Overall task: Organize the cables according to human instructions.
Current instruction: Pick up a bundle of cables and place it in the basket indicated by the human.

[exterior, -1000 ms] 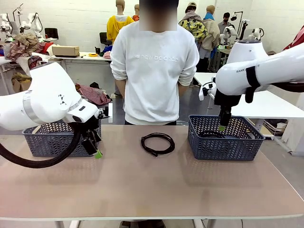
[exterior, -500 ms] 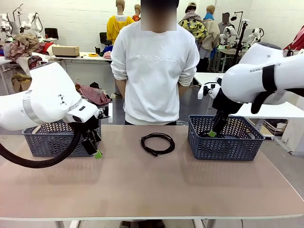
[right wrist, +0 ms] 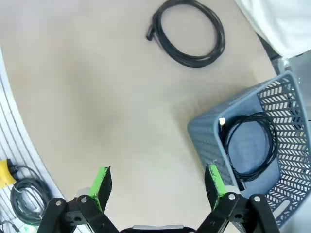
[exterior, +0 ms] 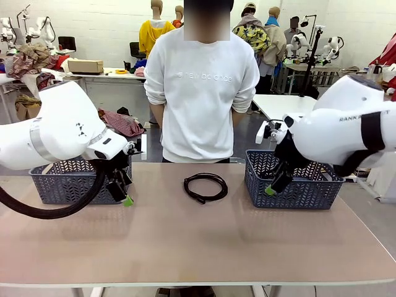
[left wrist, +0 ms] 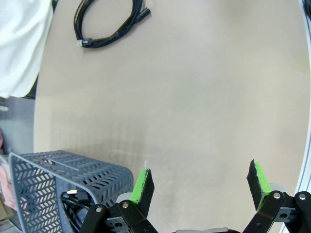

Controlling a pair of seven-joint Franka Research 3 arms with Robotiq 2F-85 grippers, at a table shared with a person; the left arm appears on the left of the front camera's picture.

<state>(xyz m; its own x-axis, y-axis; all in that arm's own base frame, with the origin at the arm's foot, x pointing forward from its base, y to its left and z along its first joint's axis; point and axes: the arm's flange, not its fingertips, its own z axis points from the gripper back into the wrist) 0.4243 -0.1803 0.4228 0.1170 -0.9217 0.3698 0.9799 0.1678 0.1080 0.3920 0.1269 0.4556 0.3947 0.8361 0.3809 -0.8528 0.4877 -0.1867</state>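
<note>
1. I'm hanging my right gripper (exterior: 270,190) at the near-left corner of the right basket (exterior: 309,192), jaws spread wide and empty.
2. I'm holding my left gripper (exterior: 127,200) open beside the left basket (exterior: 55,185).
3. One coiled cable (exterior: 205,186) is lying on bare table (exterior: 198,247) between the baskets; another coil (right wrist: 249,145) is sitting inside the right basket.

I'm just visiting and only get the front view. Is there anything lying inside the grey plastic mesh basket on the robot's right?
Observer: Yes. The right wrist view looks into that grey plastic mesh basket, and a thin black coiled cable lies on its floor.
Operator: And the basket on the left?
Observer: The left grey mesh basket holds black cable in the corner nearest the left tool.
Operator: Is either tool gripping something?
Observer: No. The left tool and the right tool are both open, with bare table between their green pads.
</note>
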